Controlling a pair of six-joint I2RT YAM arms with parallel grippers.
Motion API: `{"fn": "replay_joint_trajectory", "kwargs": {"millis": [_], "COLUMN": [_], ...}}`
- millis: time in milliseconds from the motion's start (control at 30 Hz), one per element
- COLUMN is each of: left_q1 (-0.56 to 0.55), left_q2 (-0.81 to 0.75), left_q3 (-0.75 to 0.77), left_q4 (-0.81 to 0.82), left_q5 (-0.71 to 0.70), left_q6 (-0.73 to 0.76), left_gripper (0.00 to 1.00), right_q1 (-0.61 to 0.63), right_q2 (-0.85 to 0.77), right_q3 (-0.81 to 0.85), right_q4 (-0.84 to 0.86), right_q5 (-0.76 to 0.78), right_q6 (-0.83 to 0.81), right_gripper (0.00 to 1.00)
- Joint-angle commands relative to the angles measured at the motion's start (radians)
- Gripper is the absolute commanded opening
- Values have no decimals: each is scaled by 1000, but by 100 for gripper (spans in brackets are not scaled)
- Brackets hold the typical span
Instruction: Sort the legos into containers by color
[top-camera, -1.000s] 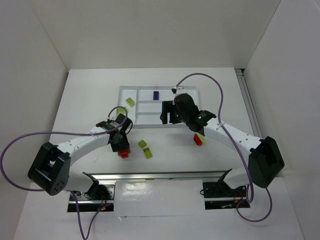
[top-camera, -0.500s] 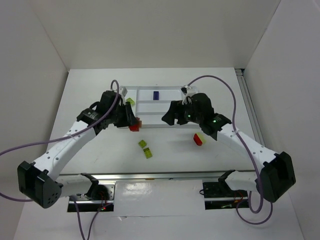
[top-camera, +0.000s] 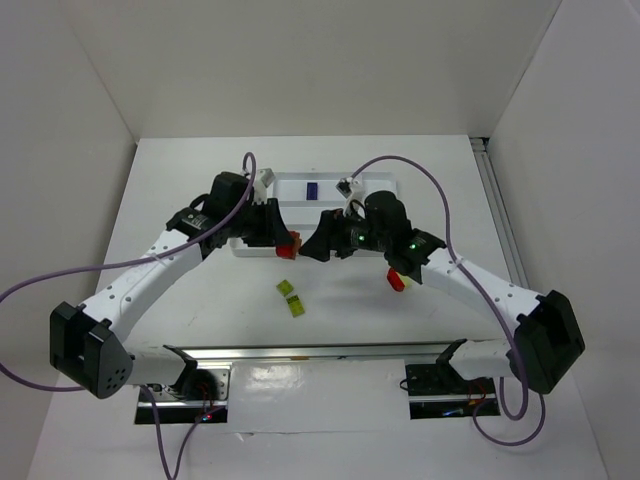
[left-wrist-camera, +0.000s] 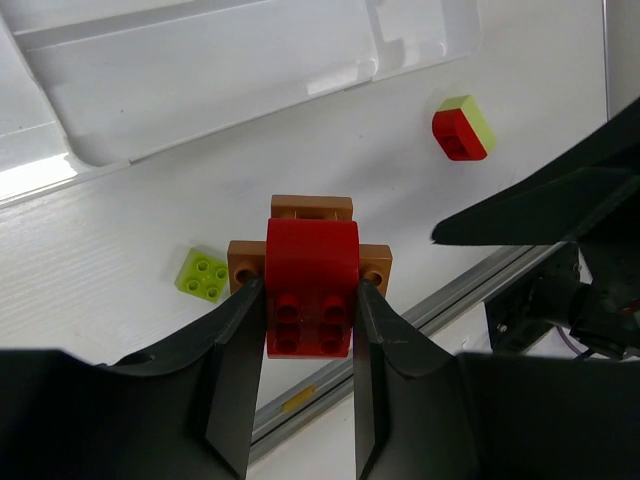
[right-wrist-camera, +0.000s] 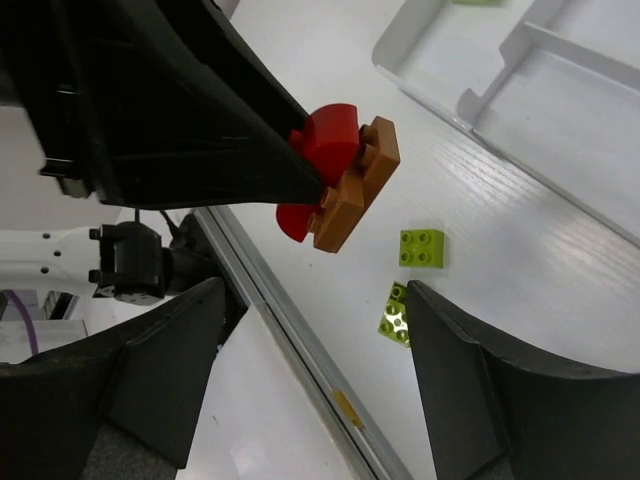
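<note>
1. While the left gripper (left-wrist-camera: 308, 300) clamps a red brick (left-wrist-camera: 311, 262) by its sides, an orange brick (left-wrist-camera: 310, 207) sits stuck against that red one. The pair hangs off the table (top-camera: 180, 180) just at the near edge of the tray (top-camera: 290, 185).
2. The right gripper (right-wrist-camera: 315, 292) points at the pair from close by, its fingers spread wide and released, not touching it.
3. One dark blue brick (top-camera: 312, 189) lies in the tray's far middle compartment.
4. Two yellow-green bricks (top-camera: 286, 289) lie just beside each other on the table, near the tray's front edge.
5. A red and yellow-green piece (left-wrist-camera: 462, 128) lies on the table beside the right arm, apart from the tray.
</note>
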Motion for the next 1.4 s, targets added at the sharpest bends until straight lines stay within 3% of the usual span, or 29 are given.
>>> {"fn": "replay_joint_trajectory", "kwargs": {"millis": [0, 233, 367, 467, 733, 867, 1033, 1367], "left_q1": [2, 2, 2, 2, 2, 2, 2, 40], "left_q2": [-5, -5, -14, -14, -14, -14, -5, 17], "left_q3": [46, 35, 26, 26, 35, 44, 64, 107], "left_q4": [45, 45, 55, 55, 55, 55, 55, 44], "left_q5": [30, 39, 59, 59, 78, 78, 78, 101], "left_q6": [18, 18, 18, 18, 18, 18, 18, 30], "left_gripper": [0, 0, 0, 0, 0, 0, 0, 0], "right_q1": [29, 38, 38, 38, 38, 38, 47, 47], "right_q2": [36, 82, 105, 129, 129, 129, 129, 100], "right_q3": [32, 21, 21, 21, -8, -28, -37, -57], "right_q4": [83, 158, 183, 218, 270, 304, 290, 192], "right_q5": [15, 3, -6, -25, -26, -35, -35, 73], "right_q6": [24, 55, 64, 64, 92, 110, 110, 66], "right_gripper": [78, 73, 61, 60, 39, 36, 18, 15]}}
